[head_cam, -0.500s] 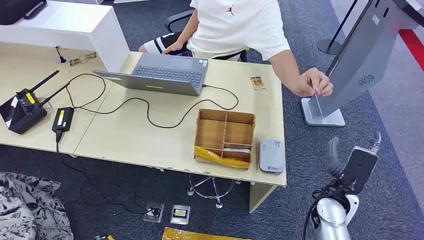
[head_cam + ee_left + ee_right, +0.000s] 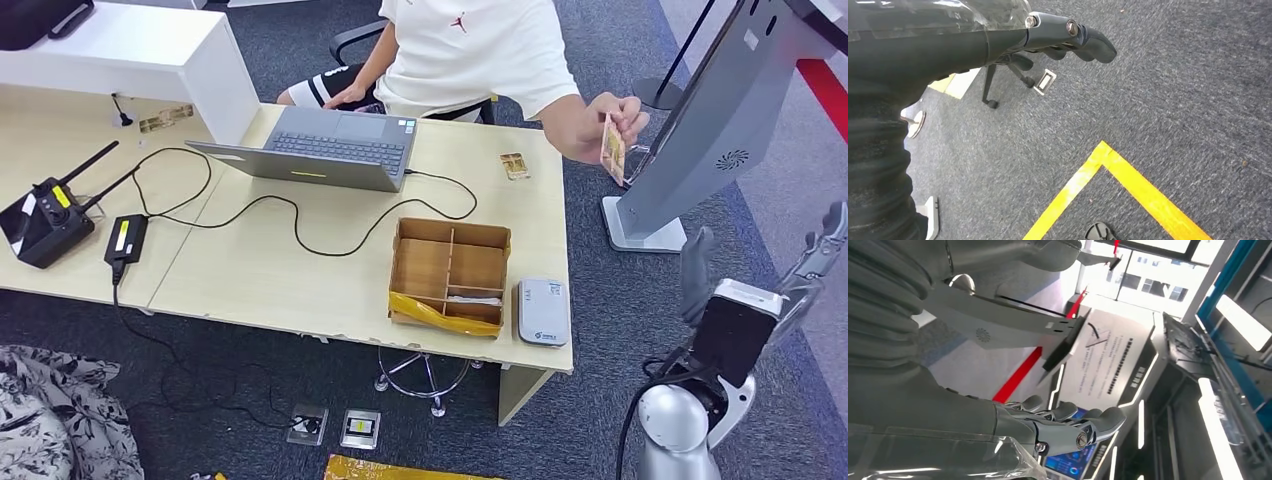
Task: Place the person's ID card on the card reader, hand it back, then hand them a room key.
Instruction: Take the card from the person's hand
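Observation:
A person in a white shirt sits behind the desk and holds up an ID card [image 2: 613,148] past the desk's right end. My right hand [image 2: 762,292] is raised beside the desk, below and to the right of the card, fingers [image 2: 1083,426] spread and holding nothing. The grey card reader [image 2: 543,311] lies on the desk's near right corner. Beside it, a cardboard divider box [image 2: 449,275] holds a white card in one near compartment. My left hand [image 2: 1068,37] hangs over the carpet, fingers extended, holding nothing.
A laptop [image 2: 325,148], a black cable [image 2: 290,210], a power brick [image 2: 126,240] and a black radio unit [image 2: 45,217] sit on the desk. A small card [image 2: 515,165] lies near the person. A tilted grey kiosk [image 2: 715,120] stands right of the desk.
The person has turned the card and now holds it up with its face towards me. My right hand has risen and moved right, its fingers spreading.

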Robot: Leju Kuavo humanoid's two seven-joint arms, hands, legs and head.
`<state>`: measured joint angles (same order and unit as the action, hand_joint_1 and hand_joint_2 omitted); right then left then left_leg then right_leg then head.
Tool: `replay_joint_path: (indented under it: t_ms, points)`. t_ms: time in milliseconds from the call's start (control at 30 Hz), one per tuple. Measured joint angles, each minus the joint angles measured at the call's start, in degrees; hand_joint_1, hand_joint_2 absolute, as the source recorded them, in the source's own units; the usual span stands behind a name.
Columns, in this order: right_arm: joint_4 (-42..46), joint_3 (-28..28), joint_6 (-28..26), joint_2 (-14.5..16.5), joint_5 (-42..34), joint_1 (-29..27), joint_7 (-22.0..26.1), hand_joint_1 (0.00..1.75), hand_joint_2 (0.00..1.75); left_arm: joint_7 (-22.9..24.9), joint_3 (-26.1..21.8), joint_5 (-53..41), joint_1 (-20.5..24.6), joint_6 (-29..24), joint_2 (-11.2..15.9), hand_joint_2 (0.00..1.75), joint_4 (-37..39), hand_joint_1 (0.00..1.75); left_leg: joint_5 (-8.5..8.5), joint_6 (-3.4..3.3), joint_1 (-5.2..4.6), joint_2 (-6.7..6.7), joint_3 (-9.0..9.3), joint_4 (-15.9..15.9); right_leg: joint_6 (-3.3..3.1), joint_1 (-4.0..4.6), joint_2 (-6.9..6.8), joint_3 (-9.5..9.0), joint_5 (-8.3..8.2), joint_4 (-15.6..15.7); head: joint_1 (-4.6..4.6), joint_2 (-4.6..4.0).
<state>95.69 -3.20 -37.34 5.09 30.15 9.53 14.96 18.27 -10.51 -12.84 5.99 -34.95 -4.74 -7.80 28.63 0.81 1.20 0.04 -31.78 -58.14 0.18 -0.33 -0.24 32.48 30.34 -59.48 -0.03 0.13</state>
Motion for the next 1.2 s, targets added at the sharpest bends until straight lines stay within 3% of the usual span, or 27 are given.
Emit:
replay_joint_path:
  t_ms: [433, 900, 1200]
  points:
    - [-1.89, -13.15, 5.53, 0.00, 13.77, 6.70, -9.72, 0.00, 1.75, -0.89, -3.31, -6.60, -0.01, 0.02, -0.25, 1.75, -0.01, 0.00, -0.04, 0.04, 0.00, -0.12, -0.04, 0.00, -0.01, 0.00, -0.08, 0.01, 0.01, -0.10, 0.00, 0.00]
    - [-14.10, -28.75, 11.70, -0.53, 24.51, 15.65, -20.30, 0.00, 1.75, -0.54, -7.35, -15.56, -0.04, -0.02, -0.50, 1.75, -0.18, 0.00, -0.08, 0.05, 0.00, -0.18, -0.07, 0.00, -0.01, 0.00, -0.14, 0.05, 0.01, -0.11, 0.01, 0.00]
    - [-21.58, -37.58, 15.89, -2.86, 32.34, 19.67, -29.59, 0.00, 1.75, -1.02, -10.00, -21.84, -0.04, -0.15, -0.48, 1.75, -0.24, 0.00, -0.08, 0.05, 0.00, -0.18, -0.07, 0.00, -0.01, 0.00, -0.14, 0.07, 0.01, -0.11, 0.01, 0.00]
